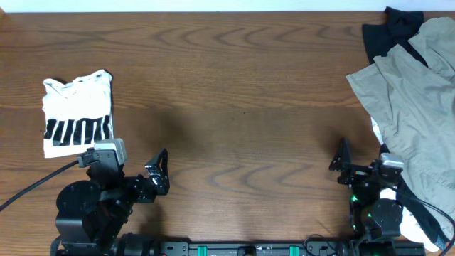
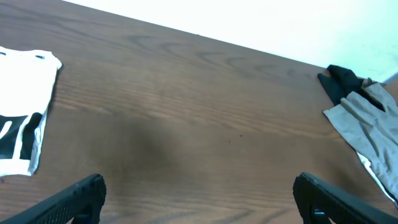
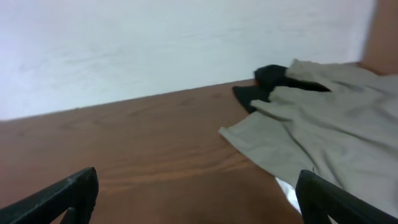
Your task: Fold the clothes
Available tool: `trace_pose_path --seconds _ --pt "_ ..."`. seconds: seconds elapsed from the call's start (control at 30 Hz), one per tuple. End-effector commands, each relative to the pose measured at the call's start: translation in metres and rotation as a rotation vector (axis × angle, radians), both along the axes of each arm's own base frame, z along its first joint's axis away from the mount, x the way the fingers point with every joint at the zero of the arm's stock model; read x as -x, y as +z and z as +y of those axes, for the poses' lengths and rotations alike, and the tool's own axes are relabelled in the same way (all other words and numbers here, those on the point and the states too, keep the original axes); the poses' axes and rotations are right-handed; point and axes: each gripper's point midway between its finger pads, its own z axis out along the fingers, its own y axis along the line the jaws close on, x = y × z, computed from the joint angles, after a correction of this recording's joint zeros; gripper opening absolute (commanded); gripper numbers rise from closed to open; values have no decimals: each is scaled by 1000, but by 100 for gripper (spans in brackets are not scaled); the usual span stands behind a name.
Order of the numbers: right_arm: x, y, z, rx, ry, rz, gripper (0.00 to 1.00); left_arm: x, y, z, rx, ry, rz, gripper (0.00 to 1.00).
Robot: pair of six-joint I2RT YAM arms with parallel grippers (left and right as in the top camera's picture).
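Note:
A folded white garment with black stripes (image 1: 77,112) lies at the table's left; its edge shows in the left wrist view (image 2: 23,118). A pile of unfolded clothes sits at the right: a grey-beige garment (image 1: 416,92) on top, a black one (image 1: 387,32) behind it, a white one (image 1: 378,131) under it. The pile also shows in the right wrist view (image 3: 323,124) and the left wrist view (image 2: 367,121). My left gripper (image 1: 158,171) is open and empty near the front edge. My right gripper (image 1: 343,162) is open and empty beside the pile.
The wooden table (image 1: 242,92) has a white wall along its far edge (image 3: 155,43). Cables run from the arm bases at the front left (image 1: 35,186) and front right (image 1: 426,213).

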Motion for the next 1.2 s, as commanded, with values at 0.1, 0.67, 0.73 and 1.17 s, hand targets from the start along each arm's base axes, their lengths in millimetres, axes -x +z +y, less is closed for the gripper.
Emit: trace_pose_path --seconds 0.1,0.67,0.73,1.17 --pt "-1 -4 13 53 82 8 99 0 0 2 -11 8 -2 98" --pt "-1 -4 13 53 82 9 99 0 0 2 -11 8 -2 98" --pt "-1 -4 13 53 82 9 99 0 0 2 -11 8 -2 98" --pt "-1 -4 13 53 82 9 99 2 0 2 -11 8 -14 98"
